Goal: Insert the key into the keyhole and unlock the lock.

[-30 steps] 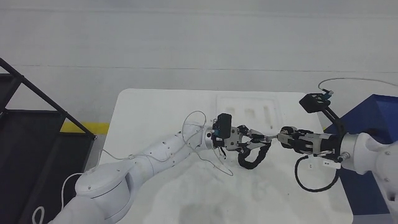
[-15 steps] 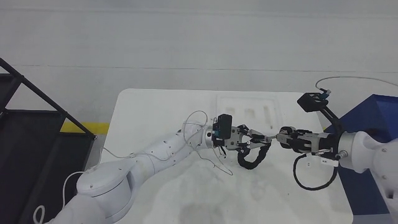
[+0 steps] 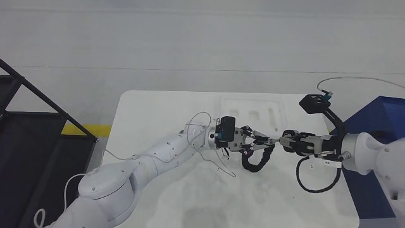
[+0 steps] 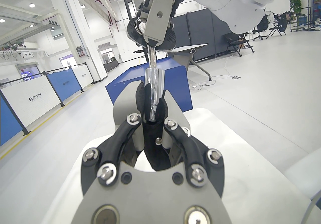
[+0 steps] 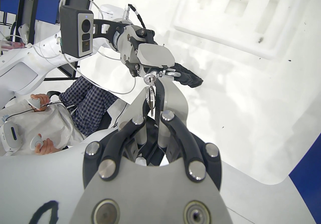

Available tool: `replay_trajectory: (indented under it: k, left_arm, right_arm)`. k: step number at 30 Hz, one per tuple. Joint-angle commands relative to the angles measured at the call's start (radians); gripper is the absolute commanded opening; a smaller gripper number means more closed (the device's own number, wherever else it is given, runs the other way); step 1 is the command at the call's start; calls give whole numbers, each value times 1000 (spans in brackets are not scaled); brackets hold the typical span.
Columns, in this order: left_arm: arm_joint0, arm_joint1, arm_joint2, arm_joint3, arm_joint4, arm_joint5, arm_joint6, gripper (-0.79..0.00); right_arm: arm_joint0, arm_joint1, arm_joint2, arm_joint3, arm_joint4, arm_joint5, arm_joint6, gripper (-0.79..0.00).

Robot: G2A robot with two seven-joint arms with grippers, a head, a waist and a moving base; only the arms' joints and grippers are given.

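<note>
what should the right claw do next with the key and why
Probably ease the right claw straight along the axis of the lock to seat the key deeper before turning. The blade meets the end of the chrome lock, shut in the left claw, and looks lined up, yet a stretch of blade shows bare between them.

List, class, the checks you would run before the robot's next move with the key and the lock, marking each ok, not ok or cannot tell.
1. Grip of left claw on lock: ok, shut on it.
2. Grip of right claw on key: ok, shut on it.
3. Line of key with the lock's end face: ok.
4. Depth of key in the keyhole: cannot tell; part of the blade shows.
5. Clearance of black cable loop from key: ok.
</note>
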Motion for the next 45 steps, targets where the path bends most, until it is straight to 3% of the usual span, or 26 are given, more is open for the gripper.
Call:
replay_trajectory:
  k: [1, 21, 45]
  left_arm:
    - [-2, -1, 0, 2, 5, 1, 1, -785]
    - [-13, -6, -2, 23, 36, 24, 24, -785]
    - [-24, -13, -47, 31, 117, -20, -26, -785]
  right_arm:
    - [4, 0, -5, 2, 1, 2, -1, -785]
    - [33, 8, -49, 9, -12, 39, 1, -785]
    - [145, 7, -221, -13, -160, 95, 17, -785]
